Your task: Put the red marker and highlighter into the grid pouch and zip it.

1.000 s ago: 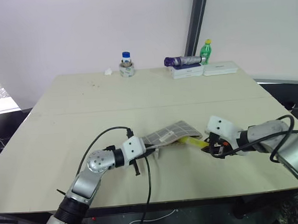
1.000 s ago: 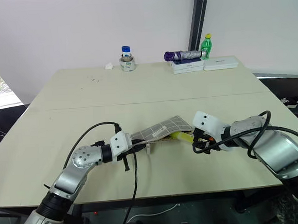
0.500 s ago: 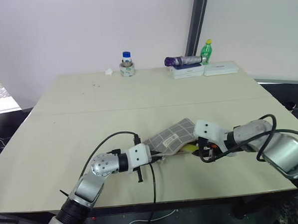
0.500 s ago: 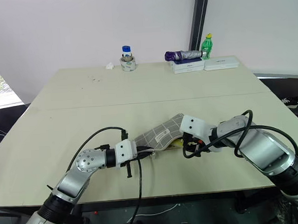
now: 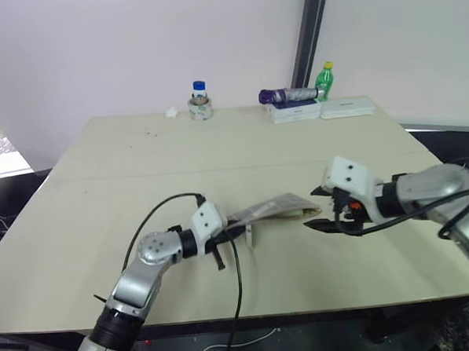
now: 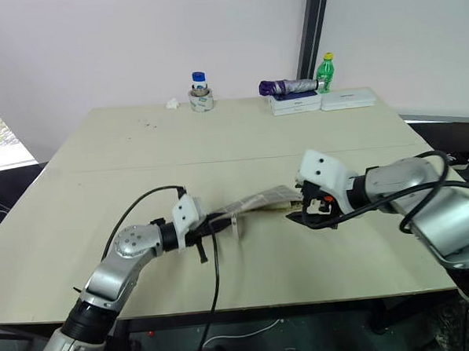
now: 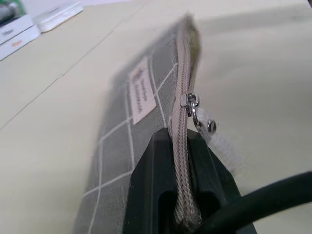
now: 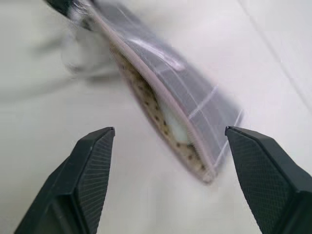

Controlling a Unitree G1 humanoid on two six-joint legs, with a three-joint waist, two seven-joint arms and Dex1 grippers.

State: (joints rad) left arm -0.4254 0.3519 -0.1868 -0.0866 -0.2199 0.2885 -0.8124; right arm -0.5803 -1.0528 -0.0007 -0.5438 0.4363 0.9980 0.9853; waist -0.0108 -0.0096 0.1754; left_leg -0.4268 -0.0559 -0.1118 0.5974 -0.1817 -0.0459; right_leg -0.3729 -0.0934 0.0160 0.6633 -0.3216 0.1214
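Grid pouch [image 5: 272, 210] hangs above the worktop [image 5: 233, 152], pinched at its zipper end by your left tool [image 7: 181, 161]; right tool [image 8: 165, 180] gapes empty. Highlighter [image 8: 171, 122] seems inside; zipping remains.

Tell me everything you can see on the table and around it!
pouch: 1, grey with white grid, near middle of table, held up at one end, mouth open
highlighter: 1, pale yellow, inside pouch
jar: 1, blue lid, far edge of table
bottle: 1, green, yellow cap, far edge
umbrella: 1, purple, folded, on the left white boxes
boxes: 3, white, far edge
table: 1, cream
left tool: 1, black, shut on pouch's zipper end
right tool: 1, black, open, at pouch's mouth
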